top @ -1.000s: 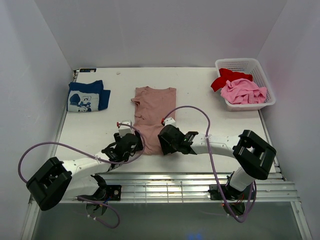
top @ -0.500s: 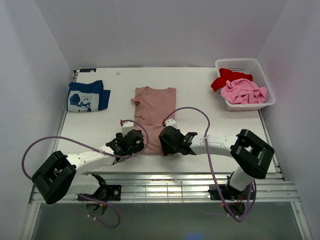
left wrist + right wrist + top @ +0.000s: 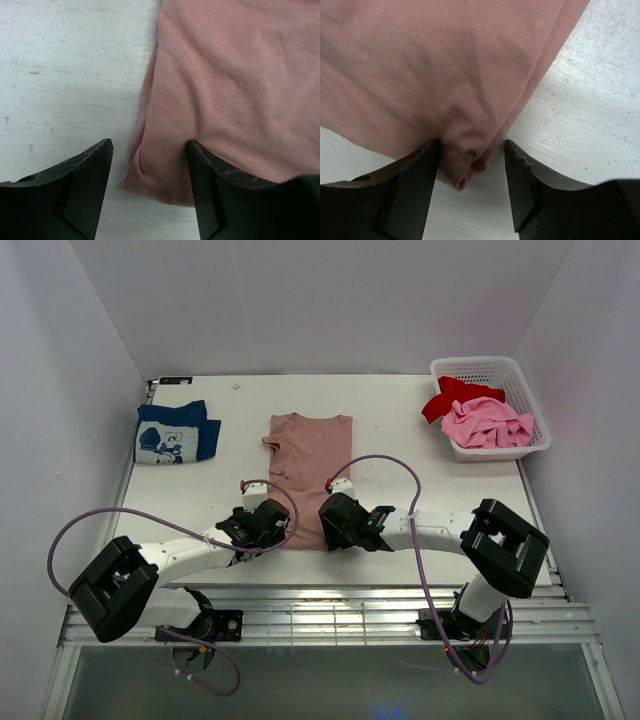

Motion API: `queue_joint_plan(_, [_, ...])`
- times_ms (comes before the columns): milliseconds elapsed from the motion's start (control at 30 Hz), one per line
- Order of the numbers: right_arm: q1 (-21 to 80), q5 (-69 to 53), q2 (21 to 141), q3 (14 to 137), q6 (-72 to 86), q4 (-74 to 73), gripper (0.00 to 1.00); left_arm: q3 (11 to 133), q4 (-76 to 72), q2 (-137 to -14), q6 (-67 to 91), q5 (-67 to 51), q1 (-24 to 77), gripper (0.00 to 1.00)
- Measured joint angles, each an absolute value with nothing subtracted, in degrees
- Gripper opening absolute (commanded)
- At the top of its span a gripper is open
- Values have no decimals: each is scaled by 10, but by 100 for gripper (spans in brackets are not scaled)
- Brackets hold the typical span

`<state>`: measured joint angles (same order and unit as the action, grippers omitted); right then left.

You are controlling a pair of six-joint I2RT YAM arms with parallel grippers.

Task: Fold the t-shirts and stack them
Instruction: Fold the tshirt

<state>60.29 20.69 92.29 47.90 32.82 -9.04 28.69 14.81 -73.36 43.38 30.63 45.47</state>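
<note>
Straddling the pink t-shirt point(image 3: 310, 455), left gripper point(image 3: 150, 146) and right gripper point(image 3: 471, 143) gape.

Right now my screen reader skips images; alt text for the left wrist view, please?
The left gripper stands open, its two black fingers straddling the corner of a dusty pink t-shirt lying on a scuffed white table.

White table point(image 3: 400, 430), scuffed w/ small marks, has a white slotted plastic basket point(image 3: 480, 368) at far-right corner, white walls point(image 3: 320, 300) around, metal slats point(image 3: 330, 612) along near edge.
</note>
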Motion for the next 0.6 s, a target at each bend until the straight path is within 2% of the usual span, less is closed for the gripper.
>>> queue_joint_plan(67, [604, 206, 923, 479, 329, -90, 50, 287, 148, -735, 435, 307, 455, 64])
queue_joint_plan(167, [605, 202, 923, 479, 336, -88, 36, 289, 150, -736, 440, 305, 455, 47])
queue_joint_plan(200, [605, 199, 923, 479, 339, -86, 30, 289, 150, -736, 441, 304, 455, 33])
queue_joint_plan(267, [606, 195, 923, 479, 341, -83, 24, 290, 147, -737, 447, 296, 455, 21])
queue_joint_plan(300, [606, 194, 923, 479, 341, -81, 16, 291, 145, -737, 449, 292, 455, 9])
queue_joint_plan(333, [606, 193, 923, 479, 341, -80, 13, 291, 143, -737, 451, 288, 455, 4])
queue_joint_plan(400, [606, 193, 923, 478, 342, -78, 8, 291, 143, -737, 451, 282, 455, 0])
queue_joint_plan(600, [610, 194, 920, 476, 346, -80, 8, 290, 154, -730, 461, 274, 467, 0])
